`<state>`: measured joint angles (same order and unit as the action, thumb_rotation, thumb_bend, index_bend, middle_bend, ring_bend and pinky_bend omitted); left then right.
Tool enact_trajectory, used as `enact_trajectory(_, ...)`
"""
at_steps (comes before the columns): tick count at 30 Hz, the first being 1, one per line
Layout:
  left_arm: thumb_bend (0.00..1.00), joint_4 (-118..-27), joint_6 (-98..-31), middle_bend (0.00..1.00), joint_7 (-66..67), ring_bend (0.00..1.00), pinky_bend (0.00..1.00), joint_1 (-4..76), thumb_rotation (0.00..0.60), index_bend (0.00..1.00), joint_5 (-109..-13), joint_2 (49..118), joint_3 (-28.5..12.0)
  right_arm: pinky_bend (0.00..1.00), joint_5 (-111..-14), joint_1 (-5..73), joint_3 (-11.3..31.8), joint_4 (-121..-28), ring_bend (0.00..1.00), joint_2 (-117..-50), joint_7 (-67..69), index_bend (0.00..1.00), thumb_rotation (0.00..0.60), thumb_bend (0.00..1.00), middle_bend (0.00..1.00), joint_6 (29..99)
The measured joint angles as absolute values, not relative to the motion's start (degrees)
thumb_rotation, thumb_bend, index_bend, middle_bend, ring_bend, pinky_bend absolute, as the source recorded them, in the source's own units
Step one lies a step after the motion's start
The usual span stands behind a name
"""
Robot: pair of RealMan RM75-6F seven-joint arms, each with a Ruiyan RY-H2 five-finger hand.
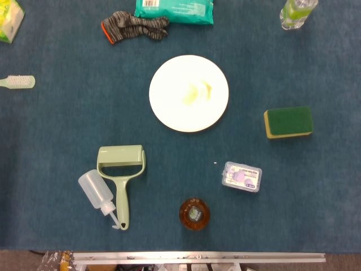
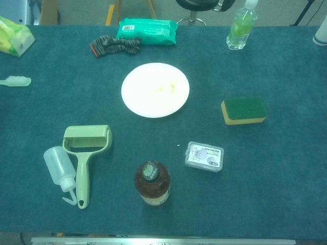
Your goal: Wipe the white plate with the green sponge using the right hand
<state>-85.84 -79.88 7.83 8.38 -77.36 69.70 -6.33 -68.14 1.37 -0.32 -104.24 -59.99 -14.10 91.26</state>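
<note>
Neither robot hand of mine shows in either view, so I cannot tell how their fingers lie. The white plate (image 1: pixel 189 93) sits mid-surface with a yellowish smear. The green sponge (image 1: pixel 288 122) lies well apart to its right, untouched.

The desk (image 2: pixel 286 168) is covered edge to edge by a dark teal, carpet-like cloth, evenly lit. A metal rail (image 1: pixel 197 257) is seen along its near edge. Beyond the far edge, a pale floor (image 2: pixel 204 15) is shown, with wooden legs (image 2: pixel 118 10) and the black base of a chair (image 2: pixel 196 4).
</note>
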Motion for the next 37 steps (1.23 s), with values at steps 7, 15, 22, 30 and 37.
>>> enact_trajectory(7,0.36,-86.49,-80.19,0.35,8.50,0.30,0.46,8.22,0.600,0.42,-76.98,69.61,-6.19,0.40,-68.03,7.15,1.77,-99.49,0.21,-61.22,-11.95,0.15,0.600,0.00,0.31,79.37)
enact_trajectory(15,0.36,-86.34,-79.98,0.35,8.64,0.30,0.46,8.16,0.600,0.42,-76.35,69.83,-6.06,0.40,-69.53,12.57,3.13,-97.68,0.22,-61.92,-11.01,0.15,0.600,0.00,0.32,70.88)
enact_trajectory(22,0.36,-85.33,-79.61,0.35,8.09,0.30,0.46,8.22,0.600,0.42,-76.30,70.45,-5.78,0.40,-69.79,16.46,3.73,-98.66,0.22,-62.09,-14.23,0.15,0.600,0.00,0.32,65.53)
enact_trajectory(30,0.36,-84.23,-79.01,0.35,7.95,0.30,0.46,8.33,0.600,0.42,-76.22,70.98,-5.41,0.40,-69.96,20.29,4.79,-100.14,0.22,-62.95,-16.65,0.15,0.600,0.00,0.32,61.96)
enact_trajectory(37,0.36,-83.28,-78.65,0.35,7.20,0.30,0.46,8.26,0.600,0.42,-76.18,71.40,-5.10,0.40,-70.29,21.06,4.73,-101.99,0.22,-63.00,-18.36,0.15,0.600,0.00,0.32,62.08)
